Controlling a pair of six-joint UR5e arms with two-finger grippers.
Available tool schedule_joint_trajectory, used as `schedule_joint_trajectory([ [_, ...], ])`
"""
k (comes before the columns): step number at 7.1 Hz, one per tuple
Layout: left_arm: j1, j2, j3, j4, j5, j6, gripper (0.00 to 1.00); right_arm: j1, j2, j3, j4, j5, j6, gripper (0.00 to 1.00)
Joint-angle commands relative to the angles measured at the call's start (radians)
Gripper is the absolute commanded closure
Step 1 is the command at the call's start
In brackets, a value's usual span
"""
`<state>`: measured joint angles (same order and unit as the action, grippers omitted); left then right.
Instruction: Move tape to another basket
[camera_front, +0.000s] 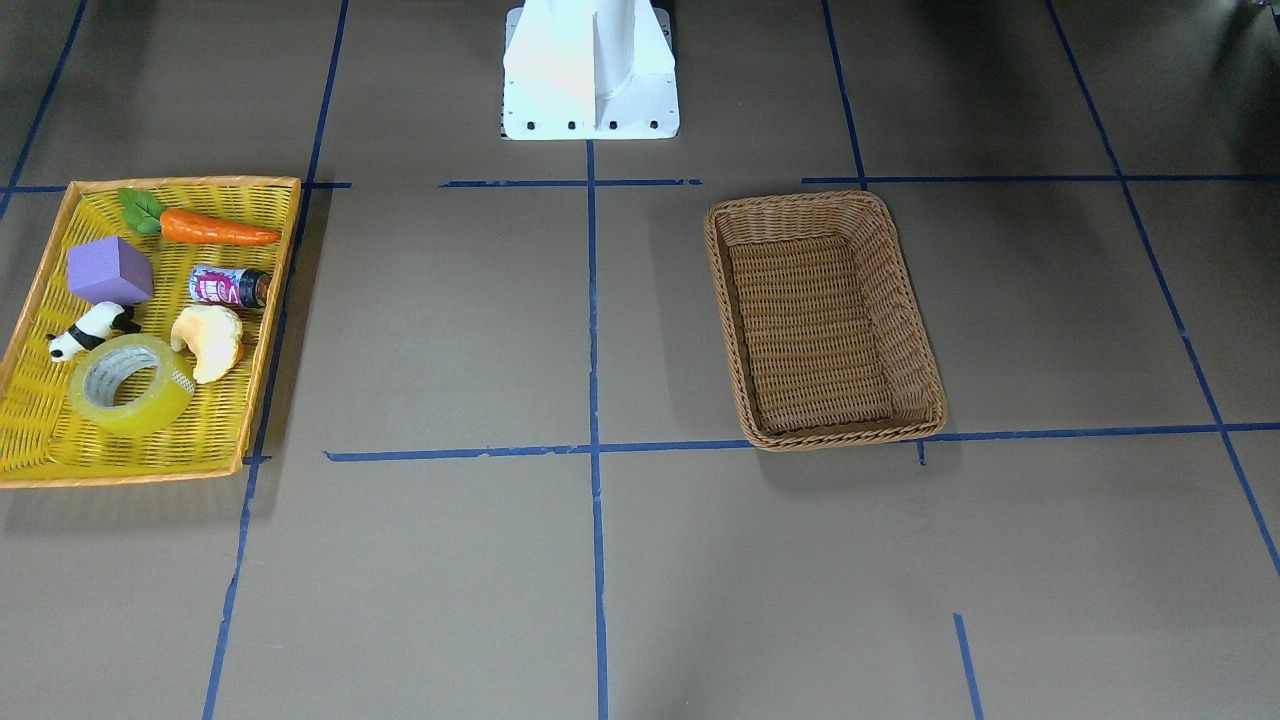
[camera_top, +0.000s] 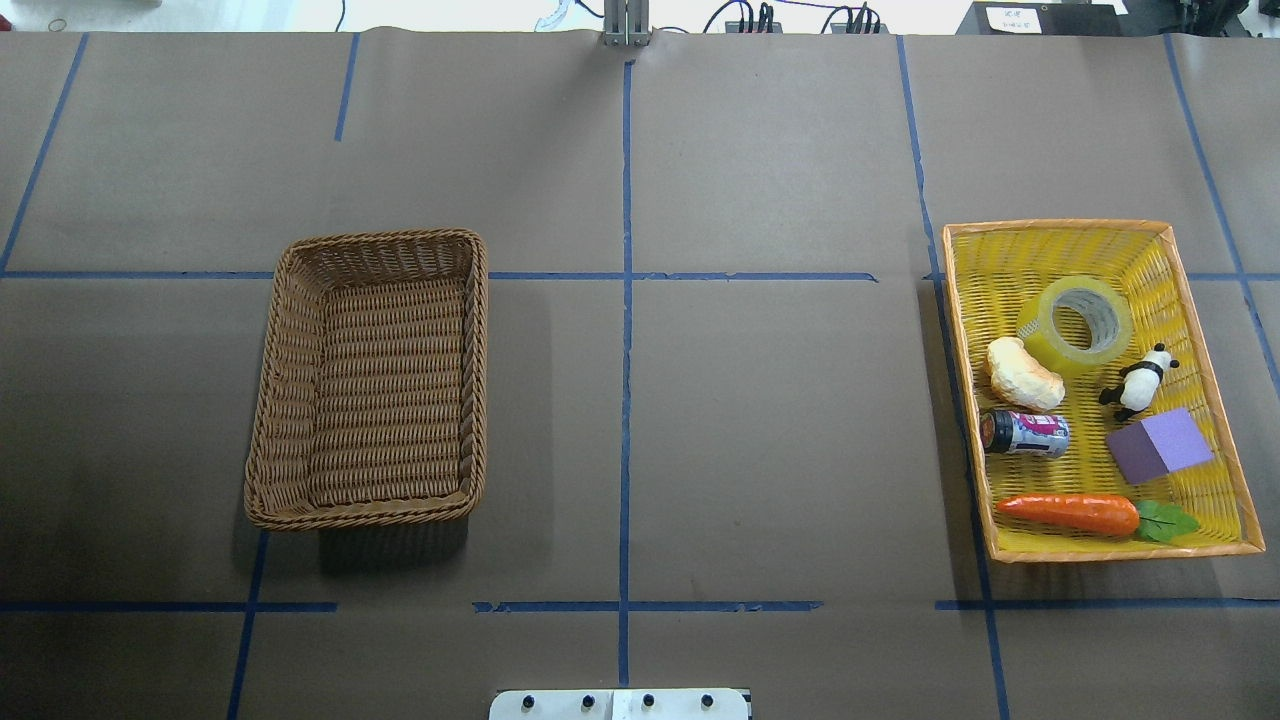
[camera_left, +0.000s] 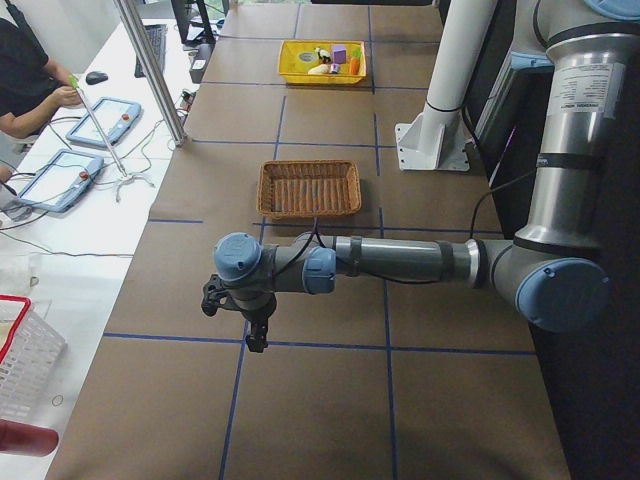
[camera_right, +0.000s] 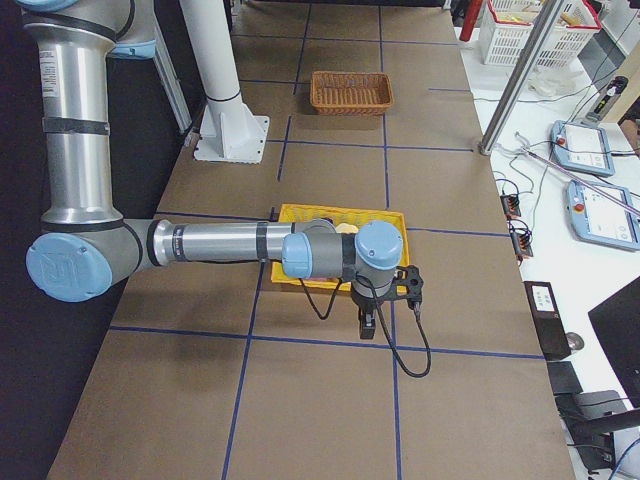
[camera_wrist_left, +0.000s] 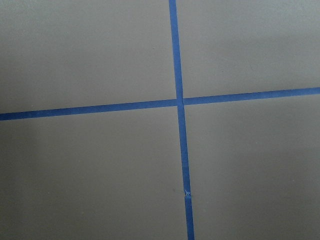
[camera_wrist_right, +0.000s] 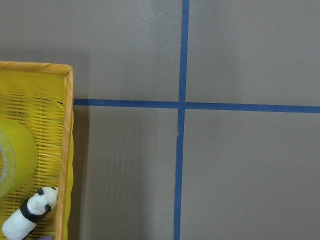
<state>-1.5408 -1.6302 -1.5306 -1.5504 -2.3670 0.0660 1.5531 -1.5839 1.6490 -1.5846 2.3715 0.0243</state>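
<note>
The tape (camera_top: 1078, 322), a translucent yellow-green roll with a white-grey core, lies in the flat yellow tray (camera_top: 1055, 225) beside a croissant (camera_top: 1024, 373) and a toy panda (camera_top: 1138, 381). It also shows in the front view (camera_front: 130, 385) and at the edge of the right wrist view (camera_wrist_right: 12, 160). The brown wicker basket (camera_top: 380, 238) stands empty on the other side of the table (camera_front: 820, 200). My left gripper (camera_left: 236, 318) hangs over bare table, beyond the basket's end. My right gripper (camera_right: 390, 308) hangs just outside the tray's end. I cannot tell whether either is open or shut.
The tray also holds a small can (camera_top: 1025, 433), a purple cube (camera_top: 1160, 446) and a toy carrot (camera_top: 1070, 512). Blue tape lines grid the brown table. The robot's white base (camera_front: 590, 70) stands at the middle. An operator (camera_left: 30, 80) sits at a side desk.
</note>
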Motion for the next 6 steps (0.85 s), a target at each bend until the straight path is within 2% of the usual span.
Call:
schedule_joint_trajectory([
  [1, 0.001, -0.002, 0.003, -0.004, 0.000, 0.000, 0.00, 0.001, 0.001, 0.002, 0.006, -0.002, -0.003, 0.00],
  [6, 0.001, -0.007, 0.003, -0.005, 0.000, -0.003, 0.00, 0.001, -0.001, -0.005, 0.015, -0.002, 0.005, 0.00],
])
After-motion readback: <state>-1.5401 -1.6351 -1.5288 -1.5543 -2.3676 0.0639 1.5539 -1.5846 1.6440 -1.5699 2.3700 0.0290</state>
